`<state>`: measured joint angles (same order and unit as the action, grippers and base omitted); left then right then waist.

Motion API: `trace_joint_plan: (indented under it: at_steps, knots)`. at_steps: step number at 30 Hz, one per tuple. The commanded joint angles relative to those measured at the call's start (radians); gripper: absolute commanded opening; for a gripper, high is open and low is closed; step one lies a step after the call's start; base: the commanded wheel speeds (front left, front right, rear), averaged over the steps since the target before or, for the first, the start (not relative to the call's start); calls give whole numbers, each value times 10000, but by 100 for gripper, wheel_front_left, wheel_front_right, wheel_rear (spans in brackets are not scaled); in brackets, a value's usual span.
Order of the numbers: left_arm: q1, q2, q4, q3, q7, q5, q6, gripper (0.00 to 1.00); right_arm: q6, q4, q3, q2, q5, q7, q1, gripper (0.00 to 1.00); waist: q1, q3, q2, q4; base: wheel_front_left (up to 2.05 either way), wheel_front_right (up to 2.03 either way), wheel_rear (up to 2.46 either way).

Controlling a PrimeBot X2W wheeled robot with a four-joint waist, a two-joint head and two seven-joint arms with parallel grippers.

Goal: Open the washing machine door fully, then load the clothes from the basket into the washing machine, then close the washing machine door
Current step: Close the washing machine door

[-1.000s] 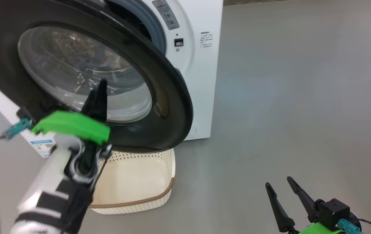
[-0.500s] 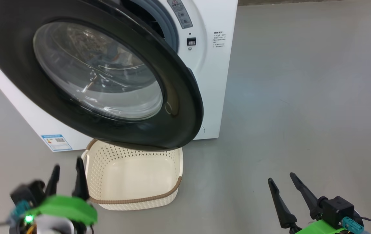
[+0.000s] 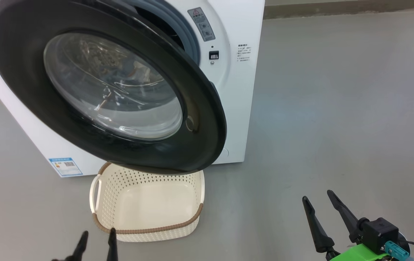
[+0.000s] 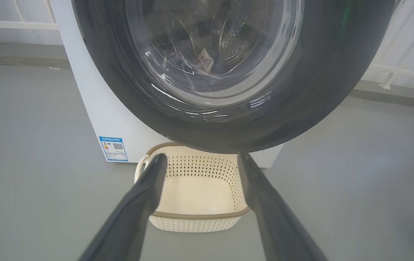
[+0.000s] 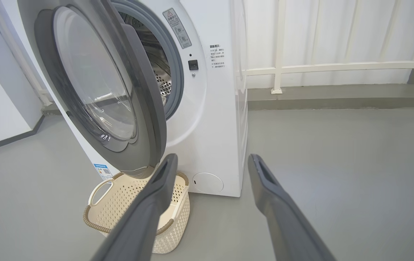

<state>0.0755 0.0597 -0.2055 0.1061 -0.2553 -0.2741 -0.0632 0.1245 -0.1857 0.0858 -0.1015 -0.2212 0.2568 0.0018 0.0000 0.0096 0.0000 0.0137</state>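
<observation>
From the head, one washing machine [image 3: 243,108] stands on the grey floor [image 3: 337,108], and its single washing machine door [image 3: 199,108] hangs partly open, with its lower rim out over the far side of the one basket [image 3: 149,230] set just in front. One blue label [image 3: 65,166] sits low on the cabinet. Two grippers show. The left gripper [image 3: 97,241] is two dark fingertips at the bottom edge, just beside the basket's near rim, and the right gripper [image 3: 317,196] is at the lower right, well apart from everything. Along the left wrist, its two fingers [image 4: 149,188] are spread wide with nothing between them. The basket lies beyond, and behind the door glass there is a pale scrap, possibly one of the clothes [image 4: 206,59], inside the drum. Along the right wrist, its two fingers [image 5: 163,181] are likewise released and holding nothing. The gap behind the door shows one grey-blue gasket [image 5: 178,72] and the steel drum [image 5: 161,83], and one round white cap [image 5: 208,182] is low on the cabinet's front. A second ago the left gripper was up against the door's lower rim, and half a second ago it was lower, with its green cover in sight. The right gripper, door and basket keep their places.
</observation>
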Motion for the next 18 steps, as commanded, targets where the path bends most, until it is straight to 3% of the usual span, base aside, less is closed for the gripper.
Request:
trace_joint_plan:
  at_steps: [1,18]
  knots:
    - [-86,30,329,-442,-64,87,-71,100,62,270,210,-80,138,49,-168,100,0,-44,0,-16,0,0,0]
    - [371,-91,690,-1344,-64,393,67,100,62,198,152,-81,247,49,-128,100,0,-277,0,-50,0,0,0]
